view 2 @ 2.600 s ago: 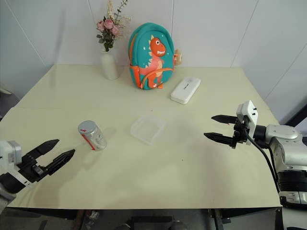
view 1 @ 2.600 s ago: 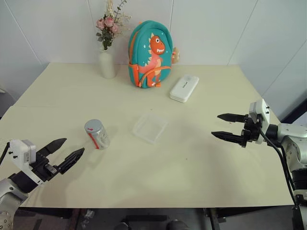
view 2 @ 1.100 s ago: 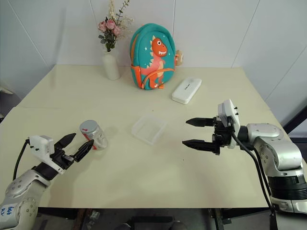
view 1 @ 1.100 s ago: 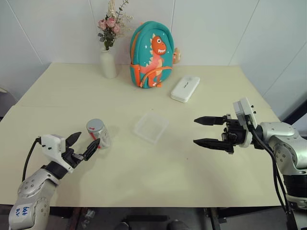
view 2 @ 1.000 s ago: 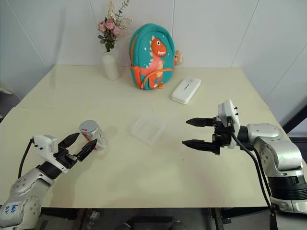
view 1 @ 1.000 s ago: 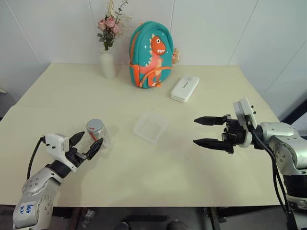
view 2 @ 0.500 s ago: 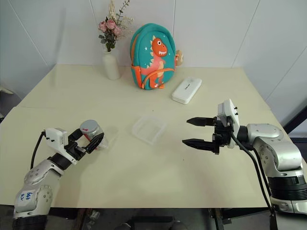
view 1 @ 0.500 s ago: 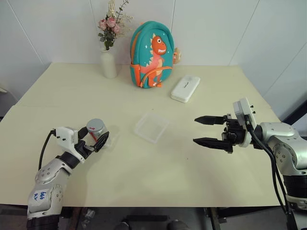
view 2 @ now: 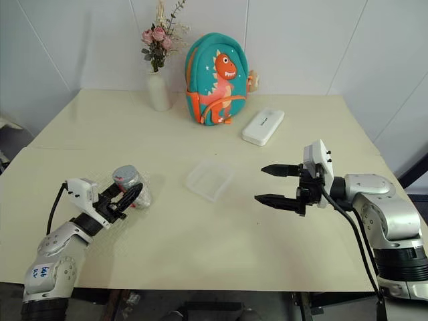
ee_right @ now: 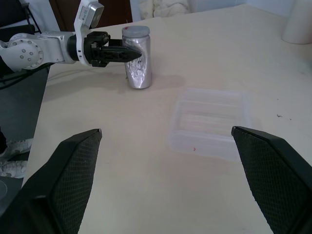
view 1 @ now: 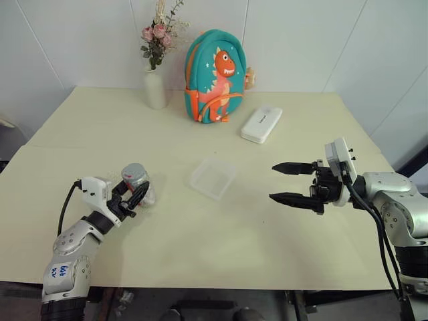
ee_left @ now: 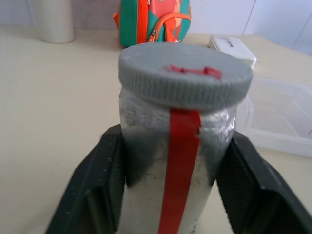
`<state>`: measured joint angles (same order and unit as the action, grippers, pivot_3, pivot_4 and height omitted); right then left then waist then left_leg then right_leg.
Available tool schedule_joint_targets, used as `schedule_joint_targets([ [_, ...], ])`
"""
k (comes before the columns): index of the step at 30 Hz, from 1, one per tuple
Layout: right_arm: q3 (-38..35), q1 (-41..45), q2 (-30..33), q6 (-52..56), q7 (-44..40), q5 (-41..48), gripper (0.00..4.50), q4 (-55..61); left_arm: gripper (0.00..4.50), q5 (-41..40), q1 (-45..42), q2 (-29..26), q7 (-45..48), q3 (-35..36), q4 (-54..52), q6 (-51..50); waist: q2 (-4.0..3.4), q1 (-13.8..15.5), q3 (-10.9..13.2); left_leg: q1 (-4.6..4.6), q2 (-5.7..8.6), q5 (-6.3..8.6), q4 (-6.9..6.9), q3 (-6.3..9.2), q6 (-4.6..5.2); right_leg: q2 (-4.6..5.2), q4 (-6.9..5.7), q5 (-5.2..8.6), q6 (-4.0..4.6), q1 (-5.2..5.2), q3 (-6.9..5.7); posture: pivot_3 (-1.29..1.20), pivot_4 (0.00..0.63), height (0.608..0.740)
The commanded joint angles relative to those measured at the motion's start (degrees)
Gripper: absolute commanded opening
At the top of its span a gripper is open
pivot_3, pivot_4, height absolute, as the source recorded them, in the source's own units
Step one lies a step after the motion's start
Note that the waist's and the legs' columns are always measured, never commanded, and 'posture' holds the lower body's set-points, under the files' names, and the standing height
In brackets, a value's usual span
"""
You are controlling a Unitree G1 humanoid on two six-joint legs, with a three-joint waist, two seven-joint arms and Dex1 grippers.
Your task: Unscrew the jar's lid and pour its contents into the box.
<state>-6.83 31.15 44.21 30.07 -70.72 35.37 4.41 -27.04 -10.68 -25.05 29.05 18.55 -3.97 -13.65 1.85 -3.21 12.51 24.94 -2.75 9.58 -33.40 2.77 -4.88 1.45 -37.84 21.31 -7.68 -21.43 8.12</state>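
1. Left gripper (view 1: pixel 137 196): seen low at the near left of the table (view 1: pixel 221 247), its jaws clenched on the jar (view 1: pixel 138 184), one black finger pressed against each side of the glass body.
2. The jar is stood upright on the table in that grip. A red strip is seen running down its side; the grey lid (ee_left: pixel 185 73) is screwed on top, with a red mark across it. The contents cannot be made out through the glass.
3. Right gripper (view 1: pixel 285 182): held above the table at the right, pointed toward the left, jaws released and spread wide, nothing between them.
4. The box (view 1: pixel 213 178) is set flat near the table's middle, between the two grippers, well apart from the jar.
5. Farther back, a white oblong case (view 1: pixel 261 124) is laid on the table.
6. At the far edge by the wall, a teal dinosaur backpack (view 1: pixel 217 75) is stood upright, with a white vase of flowers (view 1: pixel 156 87) to its left.
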Motion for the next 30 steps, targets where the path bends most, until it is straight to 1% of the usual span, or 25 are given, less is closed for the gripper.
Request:
schedule_joint_targets([
  [1,-1.49,0.74,0.54,-0.50,0.46,1.14,4.50,2.63,2.00,-0.60,-0.77,-0.34,0.75,0.03,-1.59,0.47,0.00,0.02,0.00,0.00,0.00,0.00,0.00,0.00,0.00,0.00,0.00,0.00,0.00,0.00,0.00,0.00,0.150,0.740],
  [3,-1.62,1.08,0.27,-0.11,1.12,1.55,4.50,3.10,2.00,-0.83,-1.39,-0.90,0.77,0.20,-1.29,-0.54,0.00,0.02,0.00,0.00,0.00,0.00,0.00,0.00,0.00,0.00,0.00,0.00,0.00,0.00,0.00,0.00,0.150,0.740],
  [5,-1.74,2.52,-1.27,0.45,4.24,1.83,4.50,4.12,2.00,-2.52,-2.65,-3.05,2.72,1.07,-1.93,-2.50,0.00,-0.14,0.00,0.00,0.00,0.00,0.00,0.00,0.00,0.00,0.00,0.00,0.00,0.00,0.00,0.00,0.150,0.740],
  [8,-1.38,5.02,-4.35,2.07,10.79,1.80,4.50,6.14,2.00,-4.82,-4.49,-7.39,7.18,1.10,-2.65,-6.16,0.00,-0.28,0.00,-0.01,-0.02,-0.01,0.01,0.00,-0.01,-0.03,-0.06,0.00,-0.01,-0.04,0.00,0.00,0.150,0.740],
  [12,-0.58,7.02,-7.02,6.73,17.98,2.04,4.50,8.79,2.00,-6.49,-7.08,-11.60,11.83,0.13,-2.13,-9.29,0.00,-0.17,0.00,0.02,-0.02,-0.01,0.06,0.00,-0.01,-0.02,-0.01,0.00,0.00,-0.04,0.00,0.00,0.150,0.740],
  [16,2.70,9.35,-13.06,11.36,27.73,0.79,4.50,12.09,2.00,-5.61,-14.85,-15.28,19.56,-3.17,2.59,-8.75,0.01,-0.01,0.00,0.07,-0.02,-0.01,0.16,0.03,-0.02,-0.02,0.00,0.01,0.02,-0.13,-0.04,0.00,0.150,0.740],
  [19,4.11,10.96,-17.23,14.71,34.22,0.34,4.50,14.02,2.00,-5.39,-19.45,-15.72,24.84,-5.74,5.07,-7.71,0.00,-0.06,0.00,0.08,-0.02,-0.01,0.15,0.02,-0.02,-0.02,0.00,0.01,0.02,-0.14,-0.04,0.00,0.150,0.740],
  [24,5.09,12.16,-23.49,18.78,43.43,0.23,4.50,17.44,2.00,-4.05,-26.59,-14.16,30.34,-8.95,11.41,-5.22,0.00,-0.10,0.00,0.13,-0.02,-0.01,0.25,0.02,-0.02,-0.01,0.00,0.02,0.04,-0.22,-0.05,0.00,0.150,0.740],
  [26,5.48,12.89,-27.03,20.43,49.60,-1.51,4.50,17.73,2.00,-3.41,-29.01,-13.29,32.91,-10.84,13.80,-4.67,0.00,-0.22,0.00,0.13,-0.03,-0.02,0.28,0.02,-0.03,-0.03,-0.03,0.03,0.06,-0.26,-0.06,0.00,0.150,0.740],
  [30,6.41,12.79,-31.04,22.03,55.08,-2.49,4.50,20.36,2.00,-2.01,-31.81,-11.70,35.96,-13.02,17.57,-2.70,0.00,-0.22,0.00,0.13,-0.04,-0.02,0.27,0.02,-0.03,-0.03,-0.06,0.04,0.07,-0.28,-0.06,0.00,0.150,0.740],
])
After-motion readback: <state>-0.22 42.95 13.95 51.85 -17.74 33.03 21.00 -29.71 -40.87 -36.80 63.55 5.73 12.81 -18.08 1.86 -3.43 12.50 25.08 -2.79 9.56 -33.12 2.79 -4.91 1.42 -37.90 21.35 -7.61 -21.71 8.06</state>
